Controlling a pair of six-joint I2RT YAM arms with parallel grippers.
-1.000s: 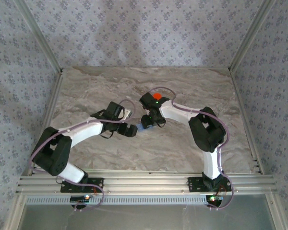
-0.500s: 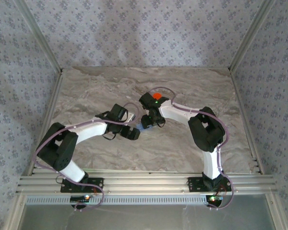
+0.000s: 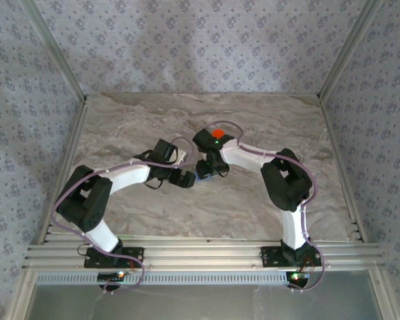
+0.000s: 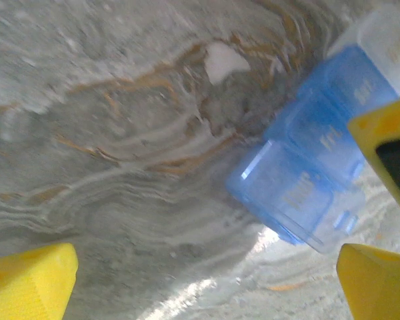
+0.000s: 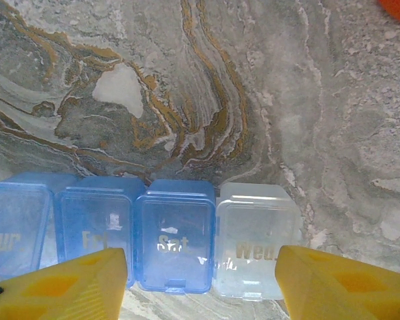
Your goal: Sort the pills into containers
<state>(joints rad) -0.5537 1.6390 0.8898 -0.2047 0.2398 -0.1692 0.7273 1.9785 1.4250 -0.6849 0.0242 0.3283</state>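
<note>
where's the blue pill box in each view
top external: pill box, a blue sliver near picture centre
left wrist: pill box at right, lying diagonally
right wrist: pill box along the bottom edge
shared landmark: pale patch in the marble, beside it in both wrist views

Left arm (image 3: 120, 179) swung inward – elbow moved right and up, away from the near-left corner. Left gripper (image 3: 185, 178) dipped toward the near edge, then came back up – ended slightly closer to the blue pill organiser (image 3: 200, 175) and the right gripper (image 3: 210, 169)
</note>
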